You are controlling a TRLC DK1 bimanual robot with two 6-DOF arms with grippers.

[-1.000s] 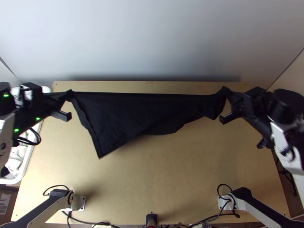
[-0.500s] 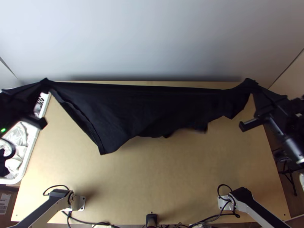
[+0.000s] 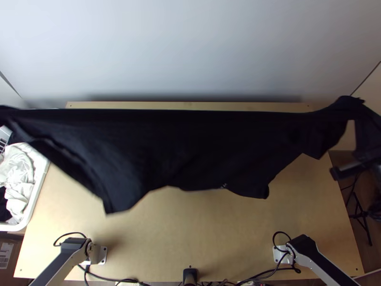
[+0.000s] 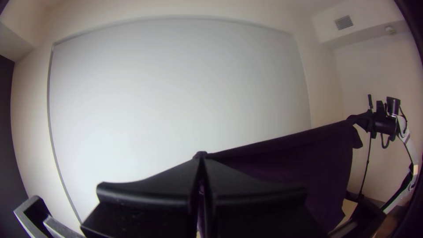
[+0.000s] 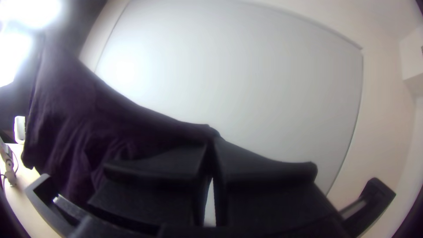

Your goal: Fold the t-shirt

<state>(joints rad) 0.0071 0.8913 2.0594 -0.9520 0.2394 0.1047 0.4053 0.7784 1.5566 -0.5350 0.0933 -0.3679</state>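
1. The black t-shirt (image 3: 166,148) is stretched in the air above the light wooden desk (image 3: 190,229), its top edge running nearly straight from the left edge of the frame to the upper right. The lower edge hangs unevenly, with a corner dipping left of centre.
2. The left pincer (image 4: 200,156) is clenched on one upper end of the shirt.
3. The right pincer (image 3: 358,108), upper right of the frame, grips the opposite end; some fabric droops beside it.
4. At the left edge of the frame sits a white laundry basket (image 3: 36,200), holding crumpled white cloth (image 3: 18,176) and, nearer the frame's edge, some black cloth (image 3: 4,209).
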